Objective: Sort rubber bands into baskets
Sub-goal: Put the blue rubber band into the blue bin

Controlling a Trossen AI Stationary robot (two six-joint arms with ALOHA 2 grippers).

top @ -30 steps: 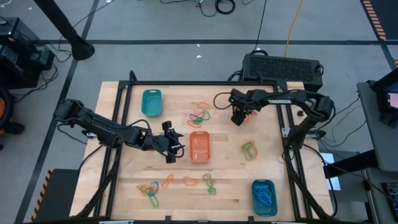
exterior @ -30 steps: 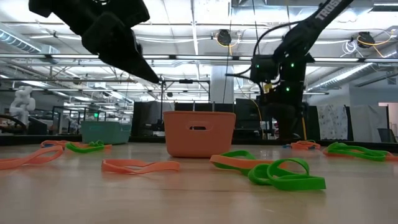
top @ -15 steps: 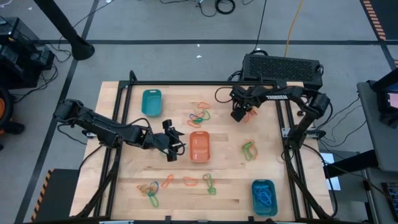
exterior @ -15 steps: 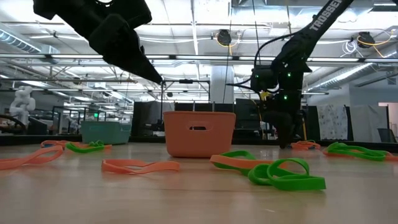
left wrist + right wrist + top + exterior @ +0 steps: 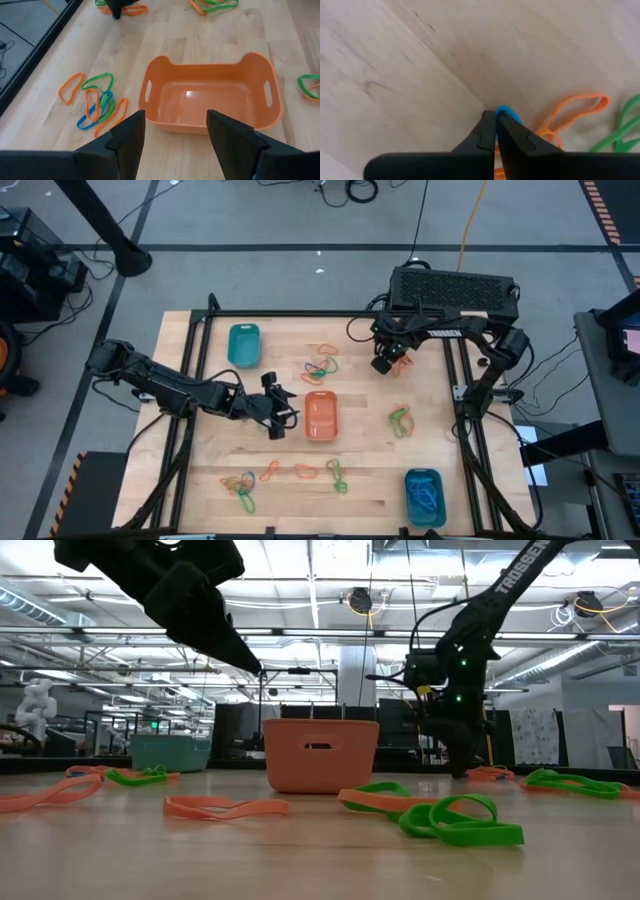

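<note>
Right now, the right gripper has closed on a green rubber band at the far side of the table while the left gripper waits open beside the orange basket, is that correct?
Not quite: the band pinched in the right gripper is blue, not green, as the right wrist view shows the blue rubber band between the shut fingers. The rest holds: the left gripper waits open by the orange basket.

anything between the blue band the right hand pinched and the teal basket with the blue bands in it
Nothing solid. The right hand is shut on a blue rubber band. Toward the teal basket lie only flat green and orange bands on the table, easily cleared once lifted.
</note>
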